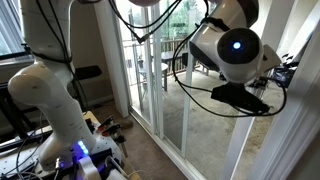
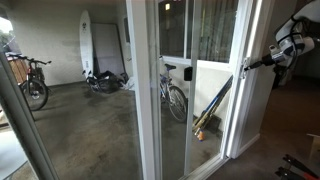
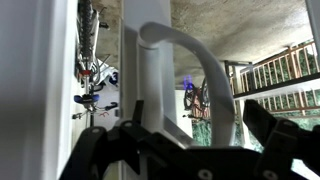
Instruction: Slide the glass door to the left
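Observation:
The glass door (image 2: 218, 105) (image 1: 205, 125) is a tall clear panel in a white frame; in an exterior view it stands beside the arm. In the wrist view its white curved loop handle (image 3: 212, 75) rises from the white upright (image 3: 150, 90). My gripper (image 3: 198, 118) is open, with one black finger on each side of the handle loop, and the jaws do not press on it. In both exterior views the gripper (image 2: 250, 63) (image 1: 248, 100) is at the door's upright at about mid height.
A second white-framed glass panel (image 2: 145, 90) without a handle stands beside the door. Bicycles (image 2: 175, 95) and a long tool lean outside behind the glass. The robot's white base (image 1: 55, 100) and cables stand inside.

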You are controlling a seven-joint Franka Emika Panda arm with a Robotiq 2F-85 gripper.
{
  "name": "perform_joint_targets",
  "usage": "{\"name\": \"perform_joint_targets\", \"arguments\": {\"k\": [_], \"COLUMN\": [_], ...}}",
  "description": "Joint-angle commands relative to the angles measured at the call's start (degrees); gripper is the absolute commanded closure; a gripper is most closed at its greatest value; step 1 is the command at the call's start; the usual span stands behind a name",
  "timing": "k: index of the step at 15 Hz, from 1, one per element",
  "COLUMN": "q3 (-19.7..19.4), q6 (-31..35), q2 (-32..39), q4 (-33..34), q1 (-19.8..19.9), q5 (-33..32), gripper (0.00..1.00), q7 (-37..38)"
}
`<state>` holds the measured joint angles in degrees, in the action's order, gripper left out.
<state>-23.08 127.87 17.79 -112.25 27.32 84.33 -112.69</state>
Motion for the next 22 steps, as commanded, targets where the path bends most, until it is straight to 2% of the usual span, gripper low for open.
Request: {"name": "perform_joint_targets", "arguments": {"k": [1,4,11,14,16,19,22], "q3": [-0.6,0.8,3.6,5.9,7.0,8.3,9.4], "q6": [-2.4,-1.2,0.8,6.3,12.6,18.7,21.4], "q2": [1.8,0.9,1.1,-0.9,-1.6,-2.2,-3.9], "q4": [1.1,-0.5,-1.2,-5.8,-7.7,-8.4,-10.3], "q1": [2.7,1.3,-3.2,-7.6,-10.0,-11.8,-12.9], "q5": [2.5,4.4,3.7,4.0,4.5,4.3,4.3], "gripper": [0.0,0.0,0.0,0.0,0.0,0.0,0.0], "q7": [-0.4,-3.7,-3.9,-7.9,-11.0,-14.5,-17.5]}}
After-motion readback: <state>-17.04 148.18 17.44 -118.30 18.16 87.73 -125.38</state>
